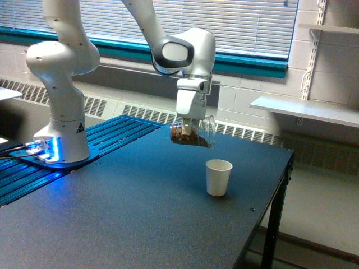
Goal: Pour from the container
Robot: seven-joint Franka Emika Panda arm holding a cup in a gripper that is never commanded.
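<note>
Lying sideways – container [193,133] – mouth toward exterior view's right.

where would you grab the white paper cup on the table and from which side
Grip the white paper cup around its mid wall, coming in level from the exterior view's right or the table's near edge. It stands upright with its mouth open and tapers towards the base, so a side pinch below the rim suits it. The gripper with the clear cup hangs above its left.
</note>
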